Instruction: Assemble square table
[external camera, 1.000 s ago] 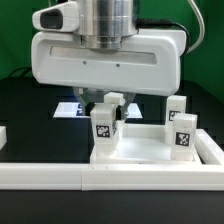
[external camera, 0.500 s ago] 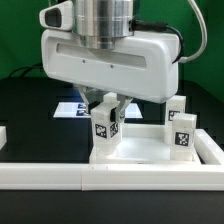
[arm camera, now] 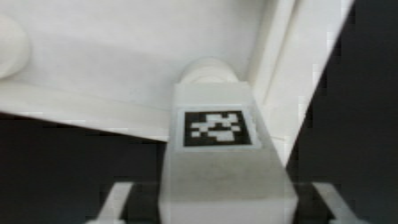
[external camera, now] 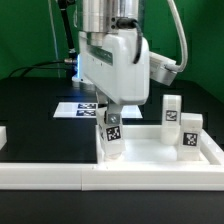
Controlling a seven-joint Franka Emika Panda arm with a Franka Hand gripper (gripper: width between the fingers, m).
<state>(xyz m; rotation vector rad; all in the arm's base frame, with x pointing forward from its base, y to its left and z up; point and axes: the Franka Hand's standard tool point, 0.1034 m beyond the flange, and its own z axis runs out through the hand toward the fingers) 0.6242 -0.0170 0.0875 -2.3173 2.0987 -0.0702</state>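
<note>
Clamping a stubby white leg (external camera: pixel 110 132) between gripper (external camera: pixel 109 118) fingers, leg upright at the square tabletop's (external camera: pixel 150 150) corner, three more legs (external camera: pixel 180 125) standing on that slab, marker board (external camera: pixel 78 108) behind

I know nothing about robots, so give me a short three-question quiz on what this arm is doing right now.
1. True or false: the gripper is shut on a leg.
2. How many other legs stand free at the exterior view's right? A) none B) two C) four
3. Fill in: the held leg stands on a corner of the ____.

Key:
1. True; its fingers clamp the tagged leg.
2. B: one leg and another.
3. Square tabletop.
</note>
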